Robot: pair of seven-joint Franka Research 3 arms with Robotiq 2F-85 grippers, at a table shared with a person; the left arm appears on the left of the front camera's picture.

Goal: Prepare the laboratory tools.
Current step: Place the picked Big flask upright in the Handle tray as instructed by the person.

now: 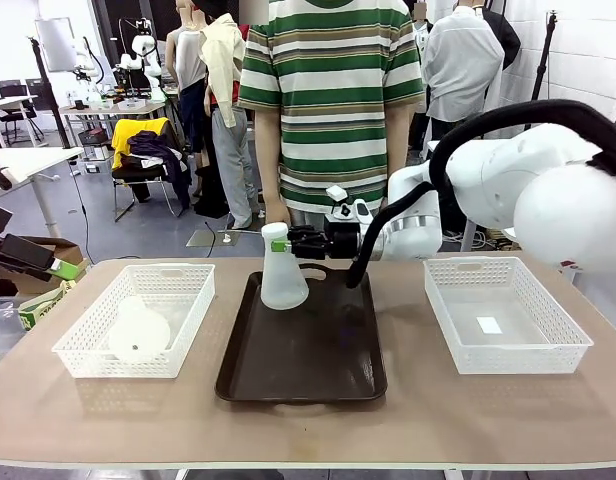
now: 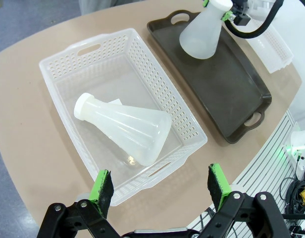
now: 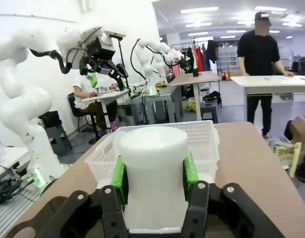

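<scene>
1st flask (image 1: 284,281) held over ctr tray (image 1: 318,352), 2nd flask (image 2: 127,130) in L basket (image 1: 120,363).

Right arm (image 1: 548,190), right of frame: glossy white rounded shells, fat joints. Thick black cable (image 1: 508,114) arcs over it, upper right. Right gripper (image 3: 152,171): black body, linked black fingers with round pivot pins, green pads (image 3: 118,180). Left gripper (image 2: 160,183), bottom edge: same black links, ribbed green pads. Left arm (image 3: 19,104), left of frame: white segments, green light (image 3: 36,177) at base.

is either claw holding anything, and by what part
The right claw grips the upright flask by its neck; the left claw is open, holding nothing.
</scene>
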